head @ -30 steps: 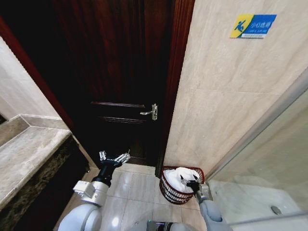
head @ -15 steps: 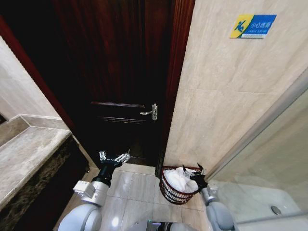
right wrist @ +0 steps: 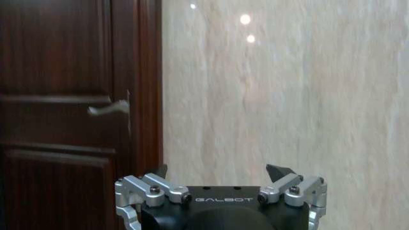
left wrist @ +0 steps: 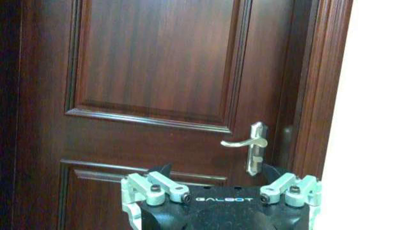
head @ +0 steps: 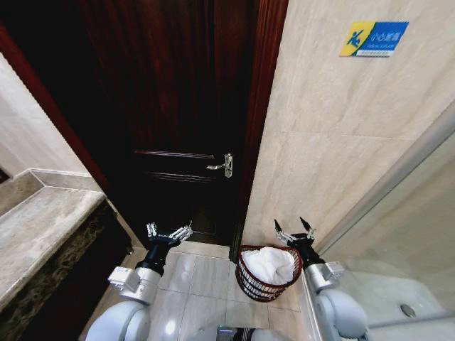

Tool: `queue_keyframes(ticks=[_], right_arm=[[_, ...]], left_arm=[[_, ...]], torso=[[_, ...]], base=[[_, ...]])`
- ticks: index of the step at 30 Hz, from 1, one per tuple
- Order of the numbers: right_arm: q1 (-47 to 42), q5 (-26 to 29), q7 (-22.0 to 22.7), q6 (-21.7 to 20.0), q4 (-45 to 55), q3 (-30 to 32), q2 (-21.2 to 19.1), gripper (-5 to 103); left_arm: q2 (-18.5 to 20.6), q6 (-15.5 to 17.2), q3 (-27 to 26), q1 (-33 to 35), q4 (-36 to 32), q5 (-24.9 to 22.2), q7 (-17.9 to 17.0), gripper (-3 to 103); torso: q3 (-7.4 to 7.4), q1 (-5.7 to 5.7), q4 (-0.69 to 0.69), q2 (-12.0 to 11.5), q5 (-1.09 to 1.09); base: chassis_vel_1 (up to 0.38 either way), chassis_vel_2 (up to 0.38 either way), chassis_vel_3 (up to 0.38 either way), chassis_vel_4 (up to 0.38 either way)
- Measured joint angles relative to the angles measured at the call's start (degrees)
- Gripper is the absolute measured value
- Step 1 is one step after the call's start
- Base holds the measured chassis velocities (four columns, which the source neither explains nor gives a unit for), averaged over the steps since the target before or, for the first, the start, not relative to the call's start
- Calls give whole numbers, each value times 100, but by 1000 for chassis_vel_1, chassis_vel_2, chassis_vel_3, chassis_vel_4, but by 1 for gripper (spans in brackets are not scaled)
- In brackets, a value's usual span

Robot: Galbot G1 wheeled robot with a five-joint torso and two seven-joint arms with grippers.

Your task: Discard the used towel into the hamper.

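white towel (head: 270, 264) sits in the hamper (head: 253, 285) by the wall; our right gripper (head: 295, 231) hovers above its rim, spread wide and empty. best lift clear without snagging it.

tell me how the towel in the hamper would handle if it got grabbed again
The towel lies crumpled in soft folds, so it would probably be floppy and drape from whatever point is pinched. It heaps above the hamper rim, so it is likely light for its bulk. The openwork ribs could snag a trailing corner. The right end effector hangs open above it.
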Motion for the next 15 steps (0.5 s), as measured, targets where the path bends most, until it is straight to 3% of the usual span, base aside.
queue_keyframes(ticks=[15], right_arm=[[-236,-119,1,-7,640,-123,154,100]], left_arm=[[0,0,0,0,0,0,0,97]], torso=[[0,0,0,0,1]], base=[[0,0,0,0]])
